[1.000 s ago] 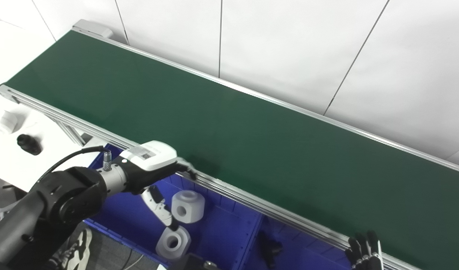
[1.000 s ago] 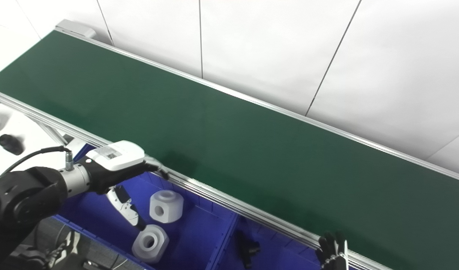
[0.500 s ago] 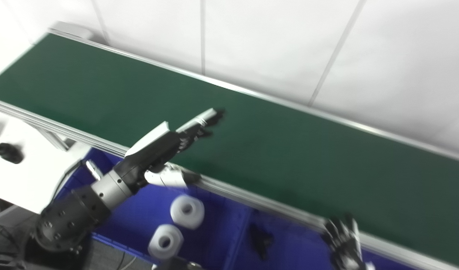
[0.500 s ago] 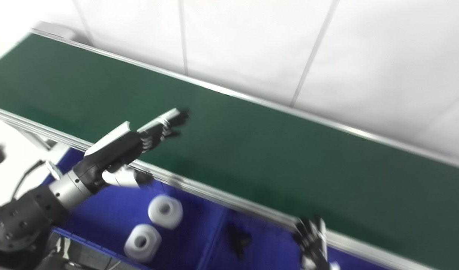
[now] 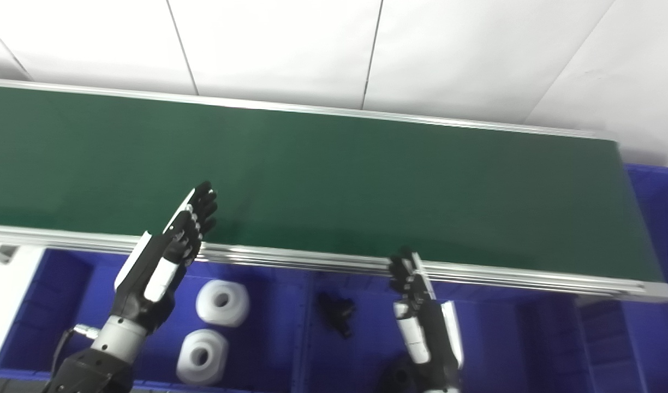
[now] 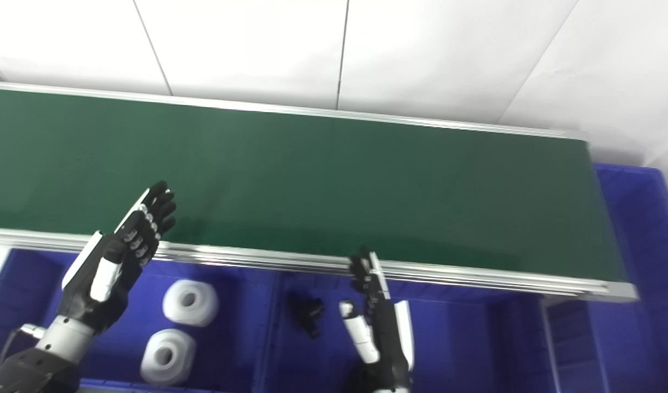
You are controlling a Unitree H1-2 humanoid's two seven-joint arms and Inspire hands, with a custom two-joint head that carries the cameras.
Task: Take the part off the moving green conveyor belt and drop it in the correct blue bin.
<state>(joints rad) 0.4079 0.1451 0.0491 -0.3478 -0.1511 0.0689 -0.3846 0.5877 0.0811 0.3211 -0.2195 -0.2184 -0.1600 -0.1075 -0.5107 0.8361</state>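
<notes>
— What had just changed?

— The head had swung, so the whole view shifted and the green conveyor belt (image 5: pixel 334 185) ran level across the frame, its right end showing. Beyond that, the left hand (image 5: pixel 165 256) had risen from over the bin a second earlier; its fingers were now spread straight, reaching past the belt's near rail, holding nothing. The right hand (image 5: pixel 421 316) had moved sideways, fingers extended at the same rail, also empty.

— And the part?

— None showed anywhere on the belt. I'd judge both hands were waiting for the next one to arrive.

— What else was around?

— Below the near rail sat the blue bin (image 5: pixel 50 305). Its left compartment held two white blocks (image 5: pixel 222 302) (image 5: pixel 201 357), one nearer the rail than the other. The next compartment held a small black part (image 5: pixel 337 314). Another blue container (image 5: pixel 658 218) stood off the belt's right end.

— Anything in the way?

— Only the rail itself, I'd say; the belt was bare.
</notes>
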